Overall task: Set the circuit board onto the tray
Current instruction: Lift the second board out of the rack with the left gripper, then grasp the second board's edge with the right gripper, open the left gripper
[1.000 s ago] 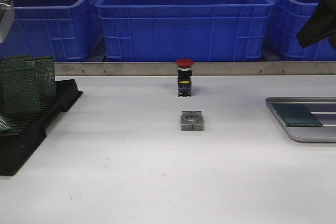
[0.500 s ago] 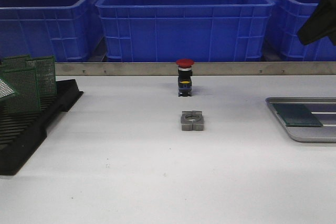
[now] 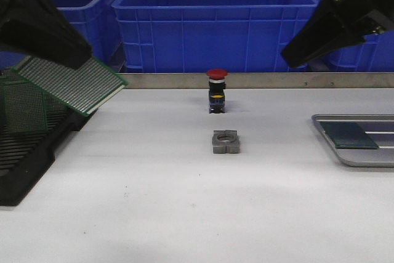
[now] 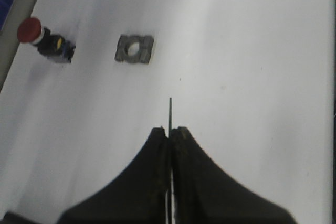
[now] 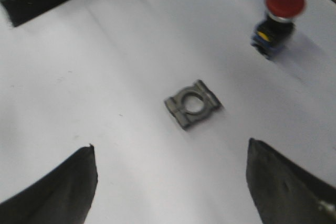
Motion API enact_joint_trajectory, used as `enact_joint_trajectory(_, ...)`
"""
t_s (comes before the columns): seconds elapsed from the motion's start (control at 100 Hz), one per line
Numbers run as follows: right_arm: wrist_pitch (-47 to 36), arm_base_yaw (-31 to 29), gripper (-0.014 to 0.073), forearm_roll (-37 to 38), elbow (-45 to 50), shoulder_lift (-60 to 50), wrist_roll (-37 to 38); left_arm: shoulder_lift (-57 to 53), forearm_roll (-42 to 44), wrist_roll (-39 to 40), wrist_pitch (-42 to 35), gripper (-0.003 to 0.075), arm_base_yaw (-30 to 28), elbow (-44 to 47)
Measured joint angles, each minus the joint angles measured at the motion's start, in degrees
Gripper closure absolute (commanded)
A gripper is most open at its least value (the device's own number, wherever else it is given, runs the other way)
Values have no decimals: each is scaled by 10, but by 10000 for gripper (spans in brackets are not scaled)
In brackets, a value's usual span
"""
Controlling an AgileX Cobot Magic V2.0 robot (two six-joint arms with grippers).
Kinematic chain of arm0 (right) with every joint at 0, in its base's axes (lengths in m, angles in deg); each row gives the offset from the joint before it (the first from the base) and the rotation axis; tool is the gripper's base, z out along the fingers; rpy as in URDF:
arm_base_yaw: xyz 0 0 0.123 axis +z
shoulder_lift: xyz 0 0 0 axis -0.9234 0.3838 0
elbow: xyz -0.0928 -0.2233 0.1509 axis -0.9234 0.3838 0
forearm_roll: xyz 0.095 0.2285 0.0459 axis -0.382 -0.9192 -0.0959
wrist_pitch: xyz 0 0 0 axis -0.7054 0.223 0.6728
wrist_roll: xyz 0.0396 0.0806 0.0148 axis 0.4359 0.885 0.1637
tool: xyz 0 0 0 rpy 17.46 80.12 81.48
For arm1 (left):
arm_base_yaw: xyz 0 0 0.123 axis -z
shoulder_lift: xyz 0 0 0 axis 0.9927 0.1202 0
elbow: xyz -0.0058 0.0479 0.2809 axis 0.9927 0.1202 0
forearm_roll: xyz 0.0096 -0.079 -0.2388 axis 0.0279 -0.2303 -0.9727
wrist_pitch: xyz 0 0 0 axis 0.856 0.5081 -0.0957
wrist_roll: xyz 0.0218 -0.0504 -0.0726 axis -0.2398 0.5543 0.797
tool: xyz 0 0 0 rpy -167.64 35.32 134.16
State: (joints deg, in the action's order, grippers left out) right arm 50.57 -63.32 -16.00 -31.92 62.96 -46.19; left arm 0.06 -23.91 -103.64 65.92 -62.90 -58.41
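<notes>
Front view: left gripper (image 3: 92, 69), black, raised at the upper left, clamped on a green perforated circuit board (image 3: 72, 83) that is held tilted in the air above the far end of the black slotted rack (image 3: 24, 152); more green boards (image 3: 23, 106) stand upright in that rack. Right gripper (image 3: 289, 60), black, raised at the upper right over the table, well apart from the tray; its opening cannot be judged here. Tray (image 3: 345, 155), silver-grey, at the right edge of the white table (image 3: 184, 214), carrying one dark green board (image 3: 348, 134) lying flat on its left part. Mid-table: a red-capped push button (image 3: 216, 90) standing upright, and nearer the camera a grey metal block with a round hole (image 3: 225, 141), the two apart. Blue bins (image 3: 215, 23) line the back behind a metal rail. Left wrist view: fingers (image 4: 152, 182) pressed together on the circuit board (image 4: 170, 114), seen edge-on as a thin line projecting from between them; push button (image 4: 44, 38) and metal block (image 4: 134, 49) lie beyond on the table. Right wrist view: fingers (image 5: 283, 187) spread wide with nothing between them; the metal block (image 5: 192, 104) and push button (image 5: 277, 17) lie on the table beyond, slightly blurred.
</notes>
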Motion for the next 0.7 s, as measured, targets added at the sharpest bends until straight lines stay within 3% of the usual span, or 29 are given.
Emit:
enact_joint_trajectory(0.25,58,110,70,-49,0,0,-150,34,-105,-62,56,740,1,-12)
enact_joint_trajectory(0.62,27,200,78,-81,0,9,-182,63,-192,-102,96,740,2,-13)
enact_joint_trajectory(0.7,22,208,129,-93,0,10,-184,65,-204,-108,102,740,2,-13)
